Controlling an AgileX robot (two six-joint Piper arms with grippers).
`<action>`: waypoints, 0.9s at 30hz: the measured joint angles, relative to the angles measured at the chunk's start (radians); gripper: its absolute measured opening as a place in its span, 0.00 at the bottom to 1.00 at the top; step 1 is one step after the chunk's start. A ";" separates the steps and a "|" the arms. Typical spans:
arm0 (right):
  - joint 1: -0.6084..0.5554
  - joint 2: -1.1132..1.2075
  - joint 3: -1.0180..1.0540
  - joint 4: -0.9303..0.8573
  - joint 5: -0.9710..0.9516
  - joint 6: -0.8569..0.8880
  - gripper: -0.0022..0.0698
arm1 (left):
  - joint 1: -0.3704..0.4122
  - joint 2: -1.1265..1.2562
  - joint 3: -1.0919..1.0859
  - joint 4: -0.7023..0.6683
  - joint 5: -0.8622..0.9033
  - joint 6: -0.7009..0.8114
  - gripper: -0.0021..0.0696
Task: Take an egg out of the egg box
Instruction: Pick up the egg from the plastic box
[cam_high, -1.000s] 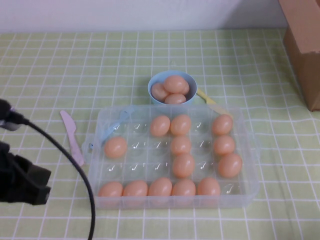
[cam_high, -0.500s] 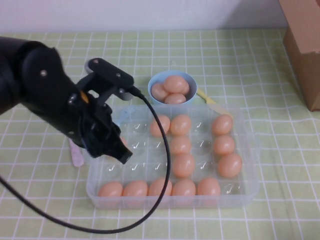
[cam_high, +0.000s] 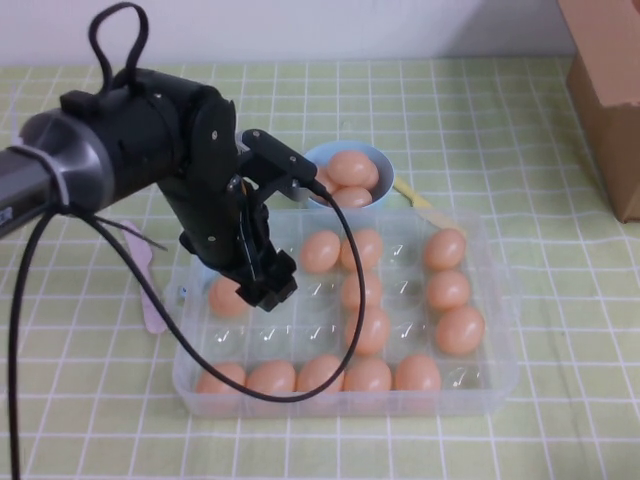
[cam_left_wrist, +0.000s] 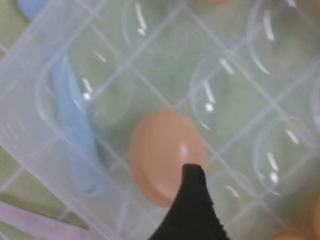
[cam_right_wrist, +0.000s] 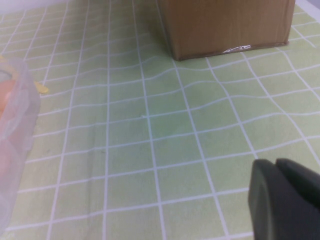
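Note:
The clear plastic egg box (cam_high: 503, 300) lies open in the middle of the table and holds several peach-orange eggs. My left gripper (cam_high: 266, 288) hangs low over the box's left side, right above a lone egg (cam_high: 222, 298) in the left column that the arm partly hides. In the left wrist view this egg (cam_left_wrist: 160, 150) sits in its well beside a pale blue utensil seen through the box. One black fingertip (cam_left_wrist: 193, 172) stands at the egg's edge and the jaws look open. My right gripper (cam_right_wrist: 276, 167) is shut and empty above bare cloth, out of the high view.
A light-blue bowl (cam_high: 311, 160) with four eggs stands just behind the box. A pink knife (cam_high: 150, 305) lies left of the box, a yellow utensil (cam_high: 412, 195) behind it. A brown cardboard box (cam_high: 610, 90) stands at the far right, also in the right wrist view (cam_right_wrist: 225, 25).
My left arm has swung in from the left edge and further right over the egg box, coming down over the lone egg in the left column. The eggs have not moved.

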 joint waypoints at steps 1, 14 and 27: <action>0.000 0.000 0.000 0.000 0.000 0.000 0.00 | 0.005 0.016 -0.009 0.006 -0.006 0.000 0.72; 0.000 0.000 0.000 0.000 0.000 0.000 0.00 | 0.049 0.111 -0.037 0.055 -0.063 -0.004 0.73; 0.000 0.000 0.000 0.000 0.000 0.000 0.00 | 0.052 0.154 -0.037 0.052 -0.053 -0.006 0.58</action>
